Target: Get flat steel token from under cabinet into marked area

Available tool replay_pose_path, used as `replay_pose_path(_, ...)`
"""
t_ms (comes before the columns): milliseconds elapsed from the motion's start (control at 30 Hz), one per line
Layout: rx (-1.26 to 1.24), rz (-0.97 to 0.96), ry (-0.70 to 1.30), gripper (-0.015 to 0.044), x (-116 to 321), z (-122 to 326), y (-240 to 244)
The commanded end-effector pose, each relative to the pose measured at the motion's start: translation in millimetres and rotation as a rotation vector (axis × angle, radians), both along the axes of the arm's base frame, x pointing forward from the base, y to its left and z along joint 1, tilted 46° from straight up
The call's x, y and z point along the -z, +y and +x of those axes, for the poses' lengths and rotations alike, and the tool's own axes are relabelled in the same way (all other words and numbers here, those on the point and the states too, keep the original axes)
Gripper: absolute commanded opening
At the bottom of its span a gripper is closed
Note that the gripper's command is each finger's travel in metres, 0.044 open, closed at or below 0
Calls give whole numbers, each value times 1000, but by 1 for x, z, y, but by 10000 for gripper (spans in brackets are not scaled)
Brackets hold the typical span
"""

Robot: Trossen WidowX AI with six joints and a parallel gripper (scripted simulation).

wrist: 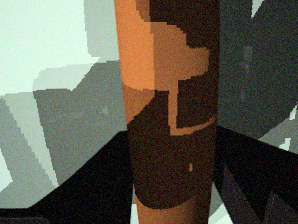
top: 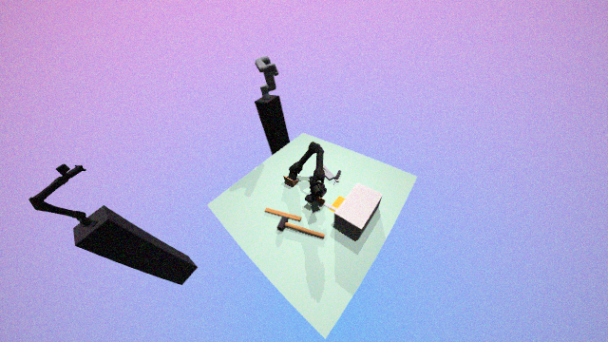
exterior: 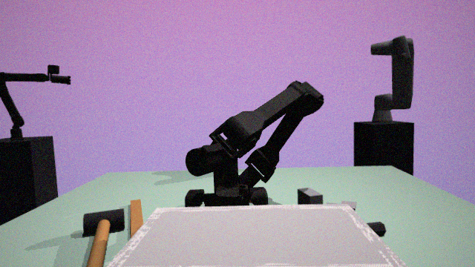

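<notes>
My gripper point(top: 319, 201) point(wrist: 165, 136) is shut on the orange-brown round handle point(wrist: 137, 60) of a tool, low in front of the cabinet. In the exterior view the fingertips are hidden behind the cabinet. A thin pale shaft point(top: 329, 207) runs from the gripper across the yellow marked area point(top: 338, 202) to the front of the cabinet point(top: 359, 204) point(exterior: 252, 237). Whether its tip is under the cabinet cannot be told. The token is not visible in any view, and the vent slots cannot be made out.
A mallet with a dark head point(top: 282, 223) point(exterior: 104, 222) and wooden handle point(top: 305, 230) point(exterior: 98, 246) lies beside a flat wooden stick point(top: 283, 214) point(exterior: 136, 216). A grey tool point(top: 329, 174) with a dark end lies beside the arm. Two other arms stand on dark pedestals beyond the table.
</notes>
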State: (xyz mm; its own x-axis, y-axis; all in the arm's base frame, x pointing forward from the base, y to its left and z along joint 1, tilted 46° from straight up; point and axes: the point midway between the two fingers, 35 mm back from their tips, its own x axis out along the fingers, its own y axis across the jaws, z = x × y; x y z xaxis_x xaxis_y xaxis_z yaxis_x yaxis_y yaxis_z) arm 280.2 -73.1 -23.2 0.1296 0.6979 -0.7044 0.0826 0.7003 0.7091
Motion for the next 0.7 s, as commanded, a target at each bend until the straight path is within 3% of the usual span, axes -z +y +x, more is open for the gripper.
replay_pose_path(0,-6,0,-2,0,0,-6,2)
replay_pose_path(667,-6,0,-1,0,3,-31,4)
